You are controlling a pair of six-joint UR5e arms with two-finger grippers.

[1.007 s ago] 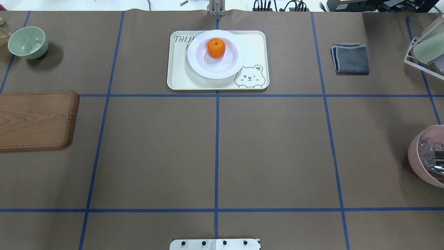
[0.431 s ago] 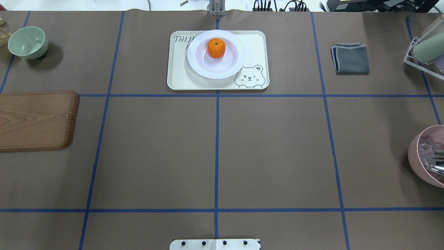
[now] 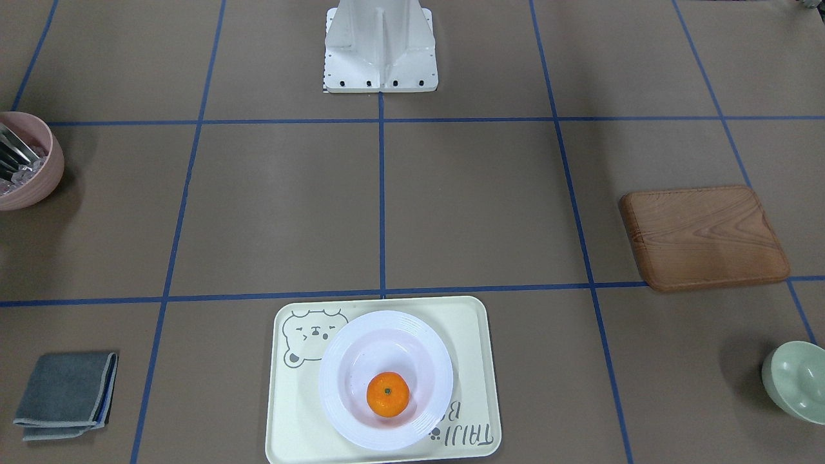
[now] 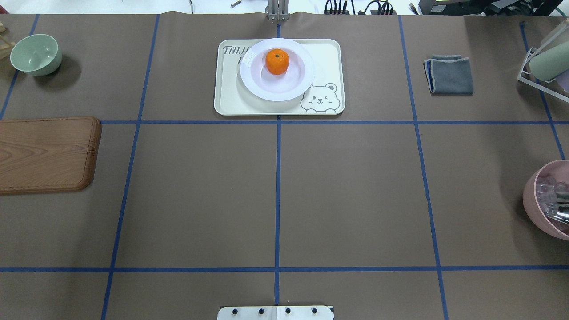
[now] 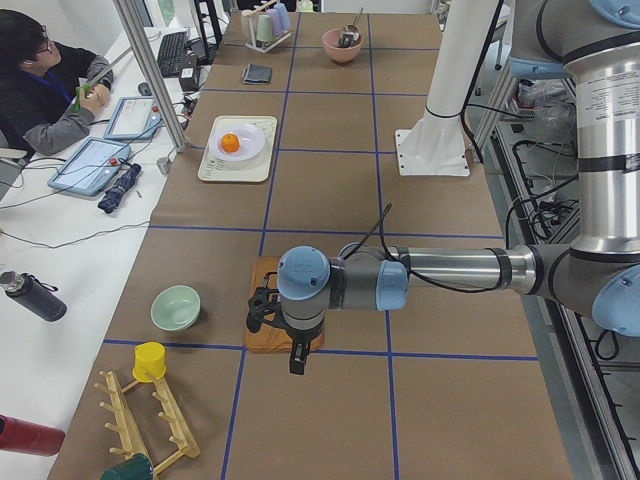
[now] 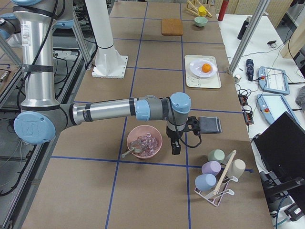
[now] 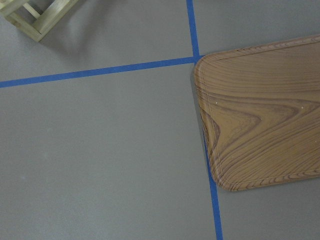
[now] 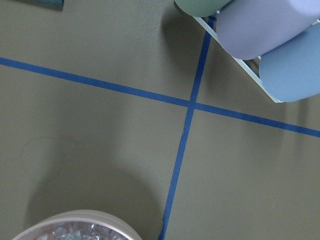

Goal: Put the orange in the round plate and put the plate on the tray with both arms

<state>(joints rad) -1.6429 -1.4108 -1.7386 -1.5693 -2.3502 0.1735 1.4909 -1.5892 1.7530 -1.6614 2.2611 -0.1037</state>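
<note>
Overhead exterior | small bright-orange mandarin (image 4: 277, 61) sits in glossy white round plate (image 4: 255, 84) | plate on cream rectangular bear tray (image 4: 329, 58) | left gripper (image 5: 296, 358), right gripper (image 6: 174, 148) well apart from tray, towards opposite table ends; jaw state cannot be told | task looks done

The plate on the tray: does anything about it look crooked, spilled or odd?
Nothing looks spilled or damaged. The round plate sits flat on the tray, only off-centre, hiding part of the lettering. The orange rests inside it.
</note>
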